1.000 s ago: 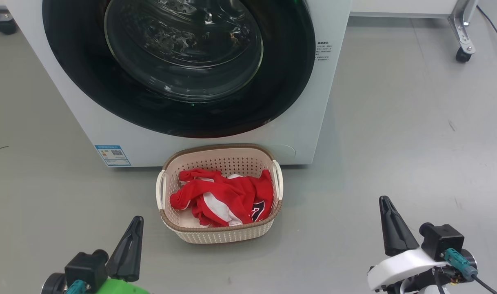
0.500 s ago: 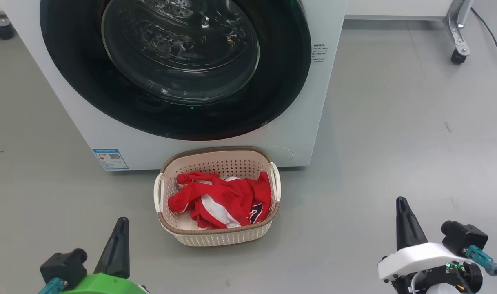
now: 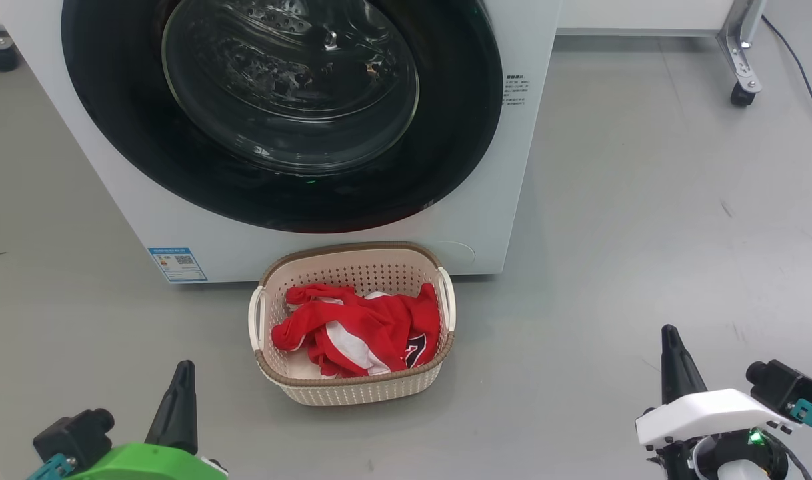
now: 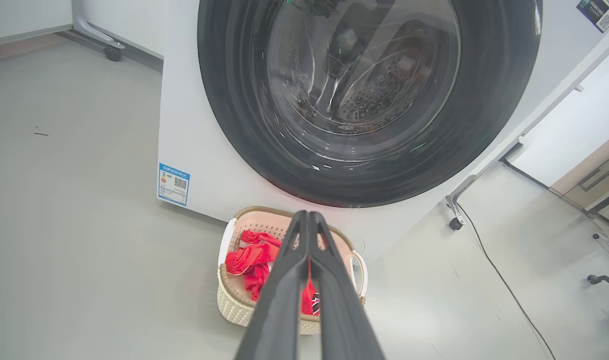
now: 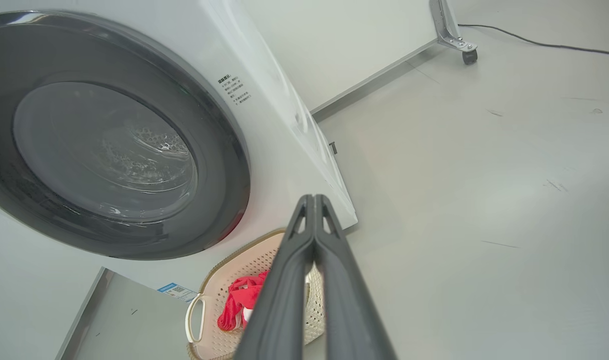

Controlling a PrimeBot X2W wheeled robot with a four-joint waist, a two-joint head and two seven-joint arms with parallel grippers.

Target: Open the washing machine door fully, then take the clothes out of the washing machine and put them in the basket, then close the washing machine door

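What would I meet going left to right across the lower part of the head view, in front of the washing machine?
left gripper, shut → basket on the floor with the clothes in it → right gripper, shut

On the washing machine (image 3: 506, 200) I see a blue label (image 3: 177, 265) with a QR code and a small print block (image 3: 515, 91), both illegible; the clothes (image 3: 359, 323) show a partial numeral (image 3: 416, 348).
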